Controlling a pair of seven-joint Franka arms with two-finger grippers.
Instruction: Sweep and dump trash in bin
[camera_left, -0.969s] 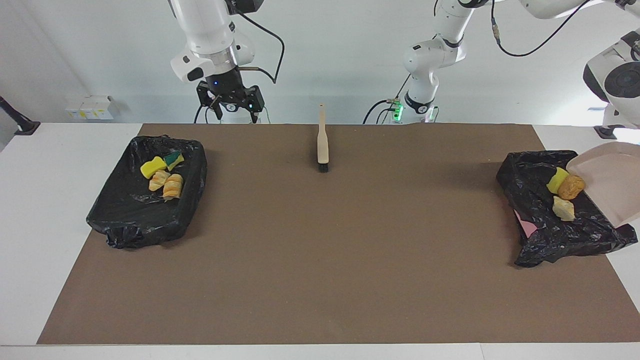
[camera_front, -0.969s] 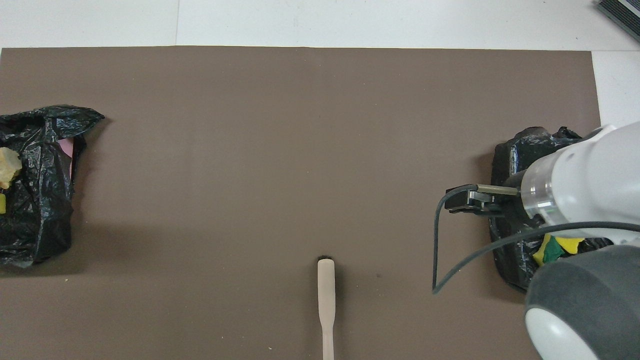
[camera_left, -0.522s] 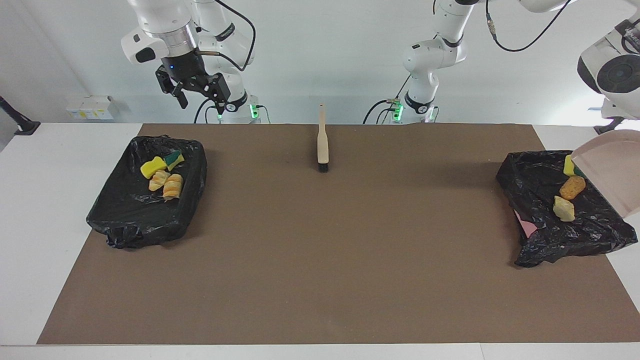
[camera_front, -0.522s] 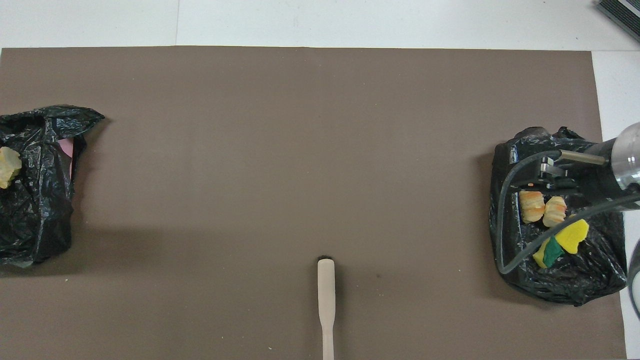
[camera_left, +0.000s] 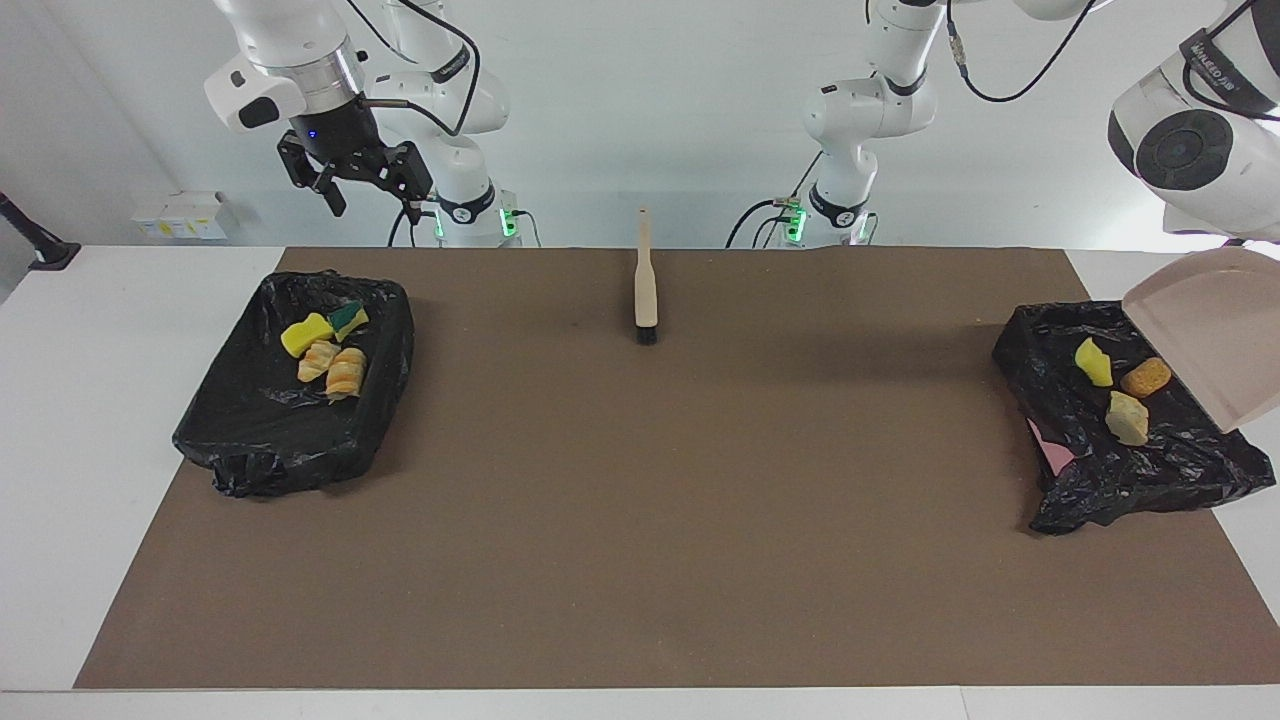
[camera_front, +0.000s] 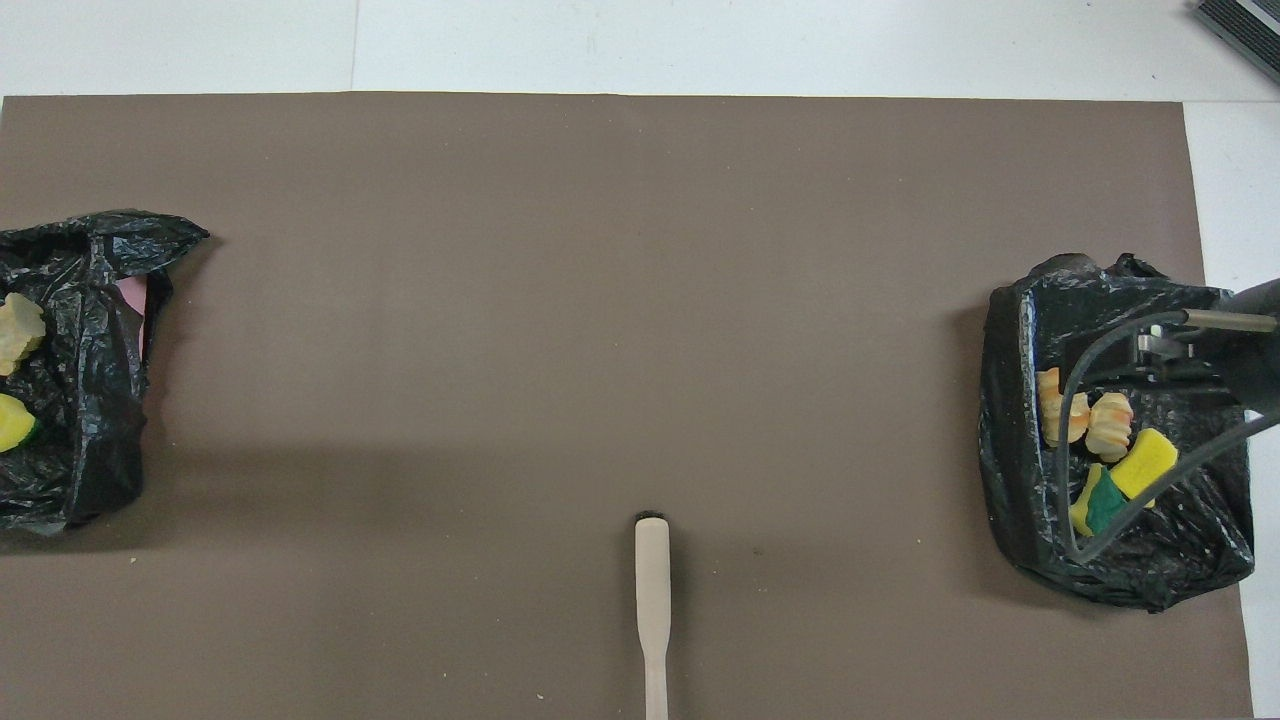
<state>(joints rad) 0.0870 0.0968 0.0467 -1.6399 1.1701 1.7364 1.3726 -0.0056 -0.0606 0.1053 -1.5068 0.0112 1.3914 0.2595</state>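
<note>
Brown mat (camera_left: 640, 520) across white table (camera_left: 90, 450), with one black-bagged bin (camera_left: 250, 440) below the released, empty right gripper (camera_left: 372, 205); second black-bagged bin (camera_left: 1130, 480) beneath tilted beige dustpan (camera_left: 1210, 340), grasped by the clenched left gripper, itself out of frame. Beige brush (camera_left: 645, 280) flat on mat, between the two grippers. Trash smallest: four pieces (camera_left: 325, 355) in bin under right gripper, three pieces (camera_left: 1115, 385) in bin under dustpan.

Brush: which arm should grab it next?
Probably right: the right gripper hangs open and empty, while the left arm holds the dustpan tilted over its bin. The brush lies midway between both bases.
</note>
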